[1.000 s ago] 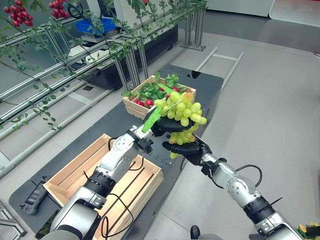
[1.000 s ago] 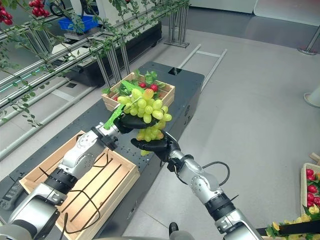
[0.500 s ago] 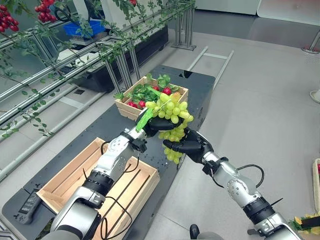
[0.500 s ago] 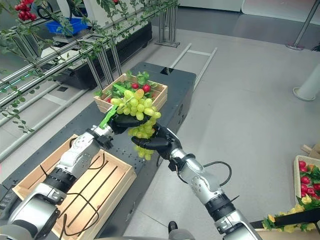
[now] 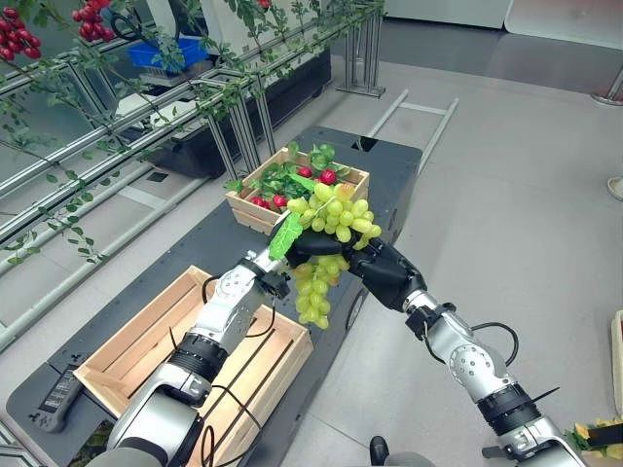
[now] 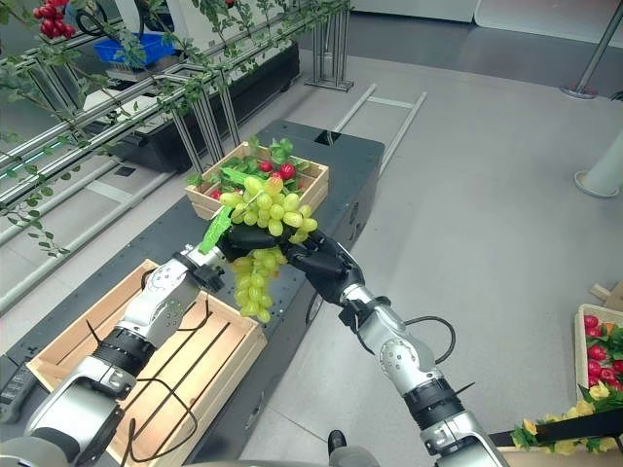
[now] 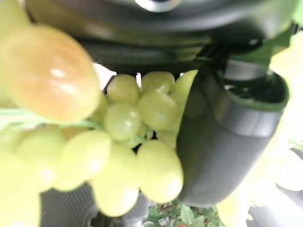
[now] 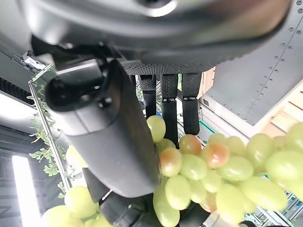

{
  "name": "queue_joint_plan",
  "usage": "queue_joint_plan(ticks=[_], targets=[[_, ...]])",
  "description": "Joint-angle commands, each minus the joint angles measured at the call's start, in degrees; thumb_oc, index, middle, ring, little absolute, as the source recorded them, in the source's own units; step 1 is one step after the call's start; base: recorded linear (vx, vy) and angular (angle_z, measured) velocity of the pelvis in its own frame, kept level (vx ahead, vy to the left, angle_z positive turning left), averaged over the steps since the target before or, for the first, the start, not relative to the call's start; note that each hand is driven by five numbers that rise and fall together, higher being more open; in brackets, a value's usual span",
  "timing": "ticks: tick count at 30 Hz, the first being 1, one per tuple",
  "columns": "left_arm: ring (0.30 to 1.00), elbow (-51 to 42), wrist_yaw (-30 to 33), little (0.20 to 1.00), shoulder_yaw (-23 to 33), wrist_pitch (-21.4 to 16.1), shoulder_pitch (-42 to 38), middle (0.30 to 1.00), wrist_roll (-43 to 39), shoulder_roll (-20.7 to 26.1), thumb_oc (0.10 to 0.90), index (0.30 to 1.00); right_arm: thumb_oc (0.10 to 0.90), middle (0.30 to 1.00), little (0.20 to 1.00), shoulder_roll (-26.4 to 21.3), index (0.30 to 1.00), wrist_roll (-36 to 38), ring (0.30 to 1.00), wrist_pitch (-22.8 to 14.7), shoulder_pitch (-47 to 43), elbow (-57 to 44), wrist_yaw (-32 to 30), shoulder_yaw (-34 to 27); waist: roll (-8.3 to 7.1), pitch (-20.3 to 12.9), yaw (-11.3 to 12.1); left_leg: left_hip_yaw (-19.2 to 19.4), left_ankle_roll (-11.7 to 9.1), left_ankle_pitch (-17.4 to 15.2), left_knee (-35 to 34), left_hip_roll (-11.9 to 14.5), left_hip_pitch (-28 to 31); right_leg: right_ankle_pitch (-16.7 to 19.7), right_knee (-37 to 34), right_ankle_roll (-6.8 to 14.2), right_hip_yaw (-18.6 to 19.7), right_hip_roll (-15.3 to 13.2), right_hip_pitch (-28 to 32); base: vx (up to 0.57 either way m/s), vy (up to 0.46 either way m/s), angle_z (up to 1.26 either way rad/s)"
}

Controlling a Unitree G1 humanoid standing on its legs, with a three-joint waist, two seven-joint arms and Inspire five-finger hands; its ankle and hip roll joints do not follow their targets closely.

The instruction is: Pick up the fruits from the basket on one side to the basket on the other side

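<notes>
Green grape bunch (image 5: 331,216) sits on top of the left hand (image 5: 310,244), whose dark fingers curl under and around it, part of the bunch dangling below the hand toward the table (image 5: 195,243). Left wrist view shows grapes pressed against the palm with the thumb alongside, so gripping. Right hand (image 5: 384,270) is just beside it on the far side, fingers reaching in under the bunch and touching grapes; in its wrist view the fingers look fairly straight against the fruit, more a support than a grip. Likely both hands cradle it because the bunch is floppy and would sag off one hand. Beyond the hands is the full basket (image 5: 255,206) with leaves and red fruit; nearer the robot, under the left forearm, is the empty basket (image 5: 127,345), probable drop target. Versus half a second ago: right hand moved up from below the bunch, lower grapes now hang free, bunch no closer to the empty basket.
</notes>
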Motion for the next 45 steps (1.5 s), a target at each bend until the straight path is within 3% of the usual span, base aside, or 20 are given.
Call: queue_joint_plan(ticks=[1,7,12,13,14,15,16,17,20,23,25,29,34,38,45], targets=[[0.900,5.79,1.56,0.900,3.46,-4.54,-7.33,0.900,-0.82,-0.41,0.800,0.900,0.400,0.300,0.300,6.44,0.300,4.70,0.300,-9.66,-4.99,-6.72,6.15,-2.61,-1.04,-6.40,-0.08,-1.97,-1.19,0.93,0.05,0.38,-2.39,-1.61,0.78,0.71,-2.35,-2.75,2.81,0.00,0.000,0.00],[0.900,5.75,1.58,0.900,3.99,-5.29,-7.07,0.900,-0.94,-0.84,0.800,0.900,0.400,0.300,0.300,6.44,0.300,4.17,0.300,-9.14,-4.84,-6.71,5.55,-3.11,-1.05,-6.50,-0.20,-1.97,-1.18,0.89,0.05,0.44,-2.36,-1.53,0.75,0.70,-2.20,-2.66,2.74,0.00,0.000,0.00],[0.714,5.09,2.09,0.714,3.97,-5.46,-7.10,0.714,-0.94,-0.79,0.676,0.714,0.400,0.300,0.300,6.16,0.300,3.32,0.300,-8.76,-4.47,-6.13,5.68,-3.22,-1.02,-6.61,-0.24,-1.94,-1.25,0.95,0.05,0.52,-2.47,-1.48,0.69,0.75,-2.26,-2.68,2.69,0.00,0.000,0.00],[0.578,5.11,2.29,0.578,3.89,-5.55,-7.25,0.578,-0.93,-0.84,0.585,0.578,0.562,0.542,0.542,6.00,0.542,2.53,0.542,-8.65,-4.63,-5.84,5.69,-3.18,-1.05,-6.56,-0.31,-1.95,-1.26,0.95,0.05,0.54,-2.46,-1.47,0.71,0.73,-2.23,-2.66,2.65,0.00,0.000,0.00],[0.561,4.97,2.44,0.561,3.90,-5.42,-7.31,0.561,-0.85,-0.88,0.574,0.561,0.734,0.801,0.801,5.93,0.801,1.74,0.801,-8.40,-4.71,-5.86,5.53,-3.18,-1.04,-6.53,-0.32,-1.97,-1.27,0.97,0.05,0.55,-2.49,-1.45,0.72,0.73,-2.20,-2.66,2.61,0.00,0.000,0.00],[0.540,4.81,2.55,0.540,3.93,-5.30,-7.35,0.540,-0.76,-0.89,0.560,0.540,0.800,0.900,0.900,5.77,0.900,0.41,0.900,-8.42,-4.85,-5.88,5.05,-3.11,-1.05,-6.51,-0.34,-1.95,-1.30,1.01,0.05,0.57,-2.52,-1.42,0.73,0.75,-2.18,-2.68,2.58,0.00,0.000,0.00],[0.500,4.76,2.59,0.500,3.96,-5.28,-7.37,0.500,-0.68,-0.90,0.533,0.500,0.800,0.900,0.900,5.65,0.900,-0.52,0.900,-8.50,-4.92,-5.89,4.85,-3.05,-1.06,-6.50,-0.35,-1.94,-1.31,1.02,0.05,0.58,-2.54,-1.40,0.72,0.76,-2.17,-2.70,2.56,0.00,0.000,0.00],[0.411,4.73,2.66,0.411,4.01,-5.27,-7.48,0.411,-0.62,-0.81,0.474,0.411,0.800,0.900,0.900,4.88,0.900,-2.97,0.900,-8.46,-5.27,-5.76,4.96,-2.77,-1.08,-6.48,-0.38,-1.97,-1.34,1.06,0.05,0.57,-2.60,-1.34,0.69,0.78,-2.11,-2.73,2.51,0.00,0.000,0.00],[0.300,4.61,2.75,0.300,4.08,-5.58,-7.34,0.300,-0.49,-0.71,0.400,0.300,0.800,0.900,0.900,3.55,0.900,-7.55,0.900,-8.56,-5.90,-5.68,5.58,-2.25,-1.13,-6.37,-0.40,-2.06,-1.31,1.01,0.05,0.52,-2.58,-1.37,0.72,0.78,-1.95,-2.72,2.51,0.00,0.000,0.00],[0.300,4.26,2.96,0.300,4.05,-5.65,-7.16,0.300,-0.51,-0.52,0.400,0.300,0.800,0.900,0.900,2.16,0.900,-11.16,0.900,-8.43,-6.23,-5.83,7.38,-1.53,-1.21,-6.34,-0.33,-2.20,-1.28,1.01,0.05,0.47,-2.62,-1.35,0.72,0.81,-1.96,-2.76,2.51,0.00,0.000,0.00],[0.300,3.87,2.66,0.300,4.35,-5.68,-6.80,0.300,-0.51,-0.25,0.400,0.300,0.800,0.900,0.900,0.22,0.900,-14.19,0.900,-6.42,-6.70,-5.99,10.41,-0.71,-1.40,-6.28,-0.16,-2.23,-1.30,1.01,0.05,0.49,-2.63,-1.41,0.75,0.83,-2.10,-2.84,2.56,0.00,0.000,0.00],[0.300,3.25,2.47,0.300,4.53,-5.47,-6.52,0.300,-0.70,0.50,0.400,0.300,0.800,0.900,0.900,-2.66,0.900,-13.67,0.900,-1.95,-7.48,-5.34,15.92,0.13,-1.86,-6.18,0.08,-2.33,-1.35,0.97,0.05,0.54,-2.48,-1.48,0.78,0.83,-2.35,-2.81,2.83,0.00,0.000,0.00],[0.300,2.95,2.53,0.300,4.57,-5.34,-6.31,0.300,-0.99,1.14,0.400,0.300,0.800,0.900,0.900,-4.35,0.900,-11.88,0.900,0.94,-7.67,-4.24,21.75,0.81,-2.31,-6.14,0.25,-2.43,-1.46,0.96,0.05,0.67,-2.44,-1.47,0.78,0.93,-2.57,-2.86,2.94,0.00,0.000,0.00],[0.300,2.19,2.62,0.300,4.45,-5.26,-5.81,0.300,-1.08,1.23,0.400,0.300,0.800,0.900,0.900,-4.09,0.900,-7.17,0.900,3.41,-7.64,-4.20,23.59,0.55,-2.59,-6.03,0.55,-2.82,-1.47,0.97,0.05,0.66,-2.38,-1.48,0.80,0.91,-2.79,-2.83,3.12,0.00,0.000,0.00],[0.300,2.05,2.13,0.300,4.16,-5.51,-5.62,0.300,-1.28,0.59,0.400,0.300,0.800,0.900,0.900,-2.01,0.900,-7.44,0.900,3.15,-7.32,-2.66,21.29,1.14,-2.65,-6.06,0.72,-2.97,-1.55,1.08,0.05,0.70,-2.39,-1.41,0.67,0.98,-2.90,-2.92,3.23,0.00,0.000,0.00]])
